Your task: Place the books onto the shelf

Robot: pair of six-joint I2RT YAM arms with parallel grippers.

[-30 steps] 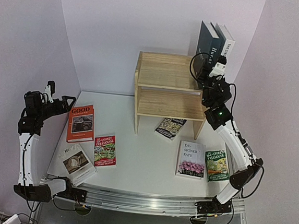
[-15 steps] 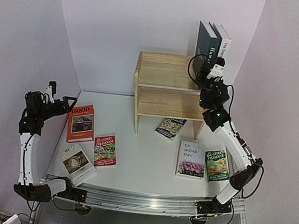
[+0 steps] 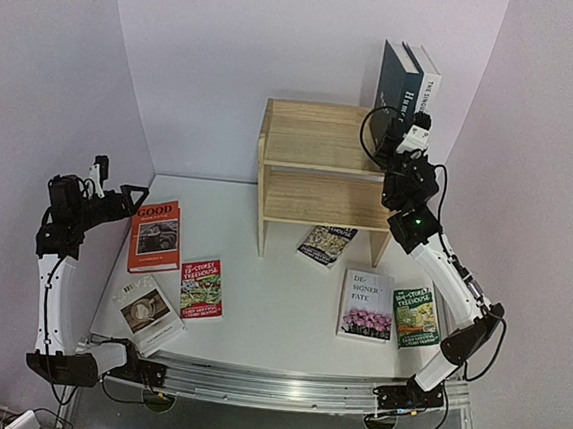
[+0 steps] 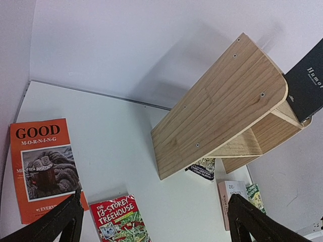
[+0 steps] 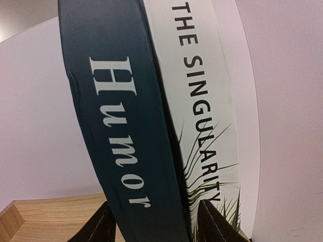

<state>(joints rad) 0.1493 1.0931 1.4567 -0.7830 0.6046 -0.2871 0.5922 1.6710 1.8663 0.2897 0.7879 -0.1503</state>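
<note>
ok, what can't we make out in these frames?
- Right wrist: whether the right gripper clamps the Humor book; the bottom edge crops its fingers.
- Top external: the dark patterned book title is too small, and the shelf hides its far end.
- Left wrist: the De-Signer Fate book is half behind the left gripper.

Eight books [image 3: 156,235], one shelf [image 3: 318,137].

between the right gripper [image 5: 156,203]'s jaws, the dark teal "humor" paperback [image 5: 121,126] and the white "the singularity" paperback [image 5: 202,101] run past the top edge, their lower ends hidden. by the left gripper [image 4: 156,198]'s left jaw, the orange "good" paperback [image 4: 43,161] has unreadable small print and one corner covered.
</note>
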